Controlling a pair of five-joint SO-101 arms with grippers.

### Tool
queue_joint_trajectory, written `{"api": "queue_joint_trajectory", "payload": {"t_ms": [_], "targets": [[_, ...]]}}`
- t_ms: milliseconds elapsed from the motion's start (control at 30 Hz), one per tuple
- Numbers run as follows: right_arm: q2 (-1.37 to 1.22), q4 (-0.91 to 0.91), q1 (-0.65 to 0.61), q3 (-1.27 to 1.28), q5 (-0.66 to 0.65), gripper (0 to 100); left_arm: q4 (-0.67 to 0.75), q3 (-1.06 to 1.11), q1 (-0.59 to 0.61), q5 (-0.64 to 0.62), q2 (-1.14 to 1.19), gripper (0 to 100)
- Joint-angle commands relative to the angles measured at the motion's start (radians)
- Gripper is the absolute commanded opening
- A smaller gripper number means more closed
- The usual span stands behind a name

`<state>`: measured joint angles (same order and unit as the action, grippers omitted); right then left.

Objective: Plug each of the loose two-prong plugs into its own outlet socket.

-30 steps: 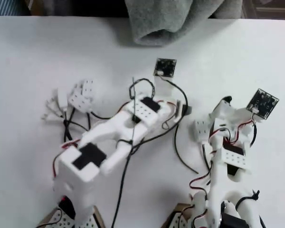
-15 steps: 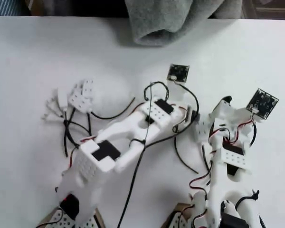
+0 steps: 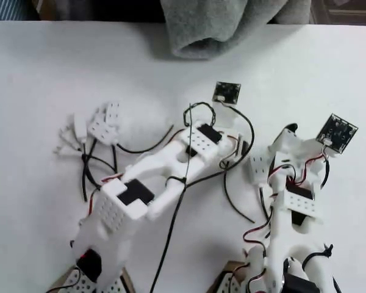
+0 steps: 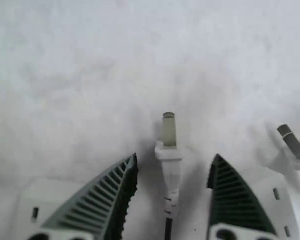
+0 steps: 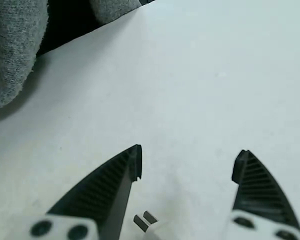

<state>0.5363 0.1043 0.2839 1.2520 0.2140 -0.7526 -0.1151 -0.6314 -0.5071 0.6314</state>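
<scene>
Two ribbed fingers of the left gripper (image 4: 175,159) stand wide apart, one on either side of a white two-prong plug (image 4: 168,150). The plug lies on the table (image 4: 90,60) with its metal end pointing away from the wrist. Neither finger seems to touch it.

The grasp should go well if the fingers close squarely on the moulded body, behind the metal and ahead of the cord. That would leave the prongs free and straight for the push into a socket. A second plug (image 4: 291,141) lies just beside one finger and could be nudged as they close.

The right gripper (image 5: 190,150) is likewise spread wide and holds nothing, with a pair of prongs (image 5: 145,219) on the table close under it.

Farther off, well apart from both grippers, the white outlet block (image 3: 105,122) sits among black cables (image 3: 88,168). I cannot tell whether any of its sockets is filled. A grey cloth (image 3: 219,30) lies at the far edge.
</scene>
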Motion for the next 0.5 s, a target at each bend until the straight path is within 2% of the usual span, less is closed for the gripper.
{"api": "queue_joint_trajectory", "payload": {"t_ms": [0, 67, 133, 467], "targets": [[0.004, 0.019, -0.005, -0.046, 0.006, 29.0, -0.003, -0.043, 0.016, -0.006, -0.013, 6], [0.004, 0.019, -0.007, -0.046, 0.006, 29.0, 0.000, -0.043, 0.013, -0.005, -0.013, 2], [0.004, 0.019, -0.007, -0.046, 0.006, 29.0, 0.000, -0.044, 0.013, -0.005, -0.013, 4], [0.004, 0.019, -0.007, -0.046, 0.006, 29.0, -0.006, -0.051, 0.010, 0.002, -0.027, 2]]}}
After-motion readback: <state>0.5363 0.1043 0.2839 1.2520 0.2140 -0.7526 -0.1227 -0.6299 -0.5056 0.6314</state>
